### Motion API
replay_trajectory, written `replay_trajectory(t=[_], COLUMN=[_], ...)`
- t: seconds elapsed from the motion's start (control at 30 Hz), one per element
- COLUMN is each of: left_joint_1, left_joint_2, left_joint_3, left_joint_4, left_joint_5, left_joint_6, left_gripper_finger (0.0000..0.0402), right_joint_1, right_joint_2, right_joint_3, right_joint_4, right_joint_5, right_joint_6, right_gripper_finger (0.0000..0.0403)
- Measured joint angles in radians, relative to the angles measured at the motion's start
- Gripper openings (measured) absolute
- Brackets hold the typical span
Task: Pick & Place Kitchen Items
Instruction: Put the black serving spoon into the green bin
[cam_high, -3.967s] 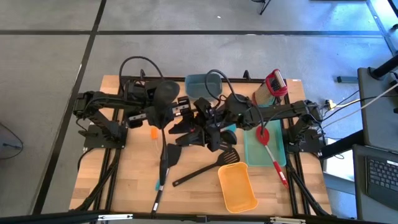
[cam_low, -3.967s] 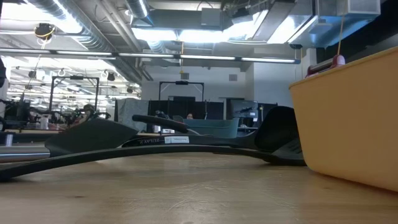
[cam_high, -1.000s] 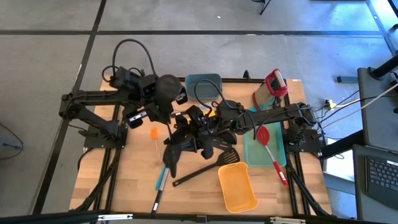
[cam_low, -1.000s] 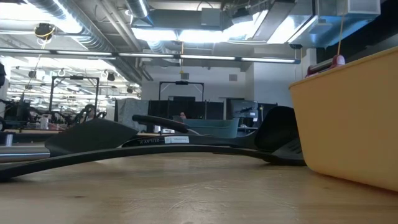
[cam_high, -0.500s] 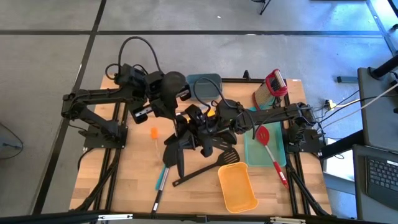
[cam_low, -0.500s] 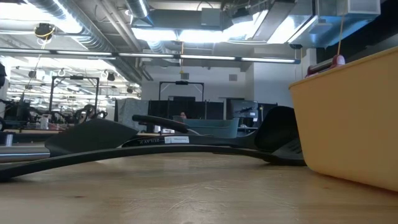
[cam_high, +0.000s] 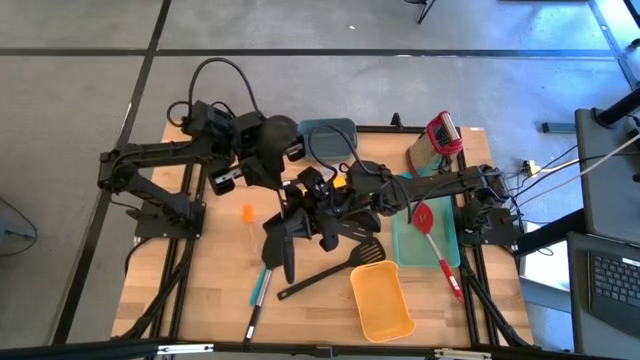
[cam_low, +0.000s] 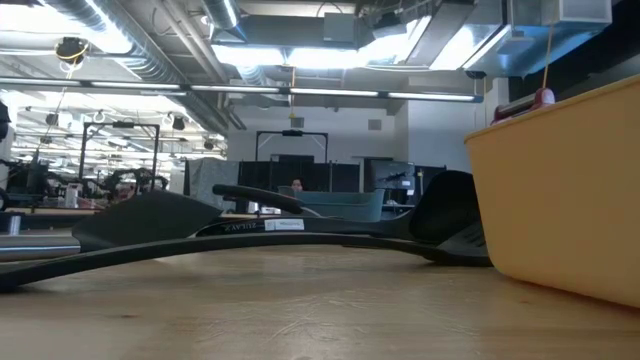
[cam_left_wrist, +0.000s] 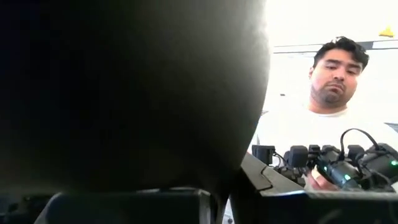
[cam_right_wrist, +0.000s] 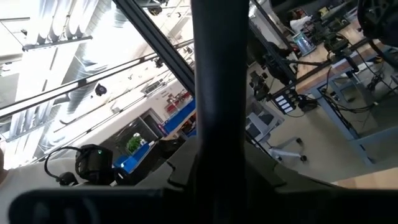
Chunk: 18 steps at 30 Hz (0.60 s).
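Observation:
A black ladle is held in the air over the middle of the table, its bowl (cam_high: 277, 134) toward the far side and its handle (cam_high: 291, 190) running toward the near side. My left gripper (cam_high: 262, 158) is at the bowl end, and the bowl (cam_left_wrist: 124, 87) fills the left wrist view. My right gripper (cam_high: 303, 200) reaches in from the right and is closing on the handle (cam_right_wrist: 217, 93). Other kitchen items lie flat on the table: a black turner (cam_high: 279, 242), a slotted turner (cam_high: 364, 250), an orange-headed spatula (cam_high: 247, 213) and a red spoon (cam_high: 428, 232). My left gripper is at the ladle's bowl end (cam_high: 270, 150), reaching in from the table's left. The bowl hides the place of contact, so the kind of hold does not show. My right gripper is closing its two fingers on the ladle's handle (cam_right_wrist: 217, 168), coming roughly level from the table's right. The ladle is lifted clear of the table.
A yellow bin (cam_high: 382, 300) stands near the front edge, right of centre, and looms large in the low view (cam_low: 560, 190). A teal tray (cam_high: 445, 245) lies under the red spoon on the right, a teal bin (cam_high: 322, 133) at the far side, and a red-trimmed item in a holder (cam_high: 438, 138) at far right.
The ladle's bowl end, together with my left gripper, has shifted slightly toward the table's right edge. My right gripper has partly closed at the handle.

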Motion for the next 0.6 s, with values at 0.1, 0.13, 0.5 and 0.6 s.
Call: replay_trajectory(t=[0.1, 0.13, 0.5, 0.6], left_joint_1=[0.024, 0.034, 0.098, 0.105], left_joint_2=[-0.001, -0.001, -0.002, -0.002], left_joint_3=[0.000, 0.000, 0.001, 0.001], left_joint_4=[-0.012, -0.015, -0.039, -0.039], left_joint_5=[-0.017, -0.024, 0.009, 0.041], left_joint_6=[-0.007, -0.021, -0.143, -0.192], left_gripper_finger=[0.0024, 0.0027, 0.0129, 0.0163], right_joint_1=[-0.001, -0.002, -0.001, 0.001], right_joint_2=[-0.007, -0.008, -0.006, -0.006], right_joint_3=[0.010, 0.016, 0.100, 0.110], right_joint_4=[-0.023, -0.034, -0.217, -0.259], right_joint_5=[0.005, 0.011, 0.014, 0.028], right_joint_6=[0.000, 0.000, -0.027, -0.027], right_gripper_finger=[0.0081, 0.0081, 0.0077, 0.0075])
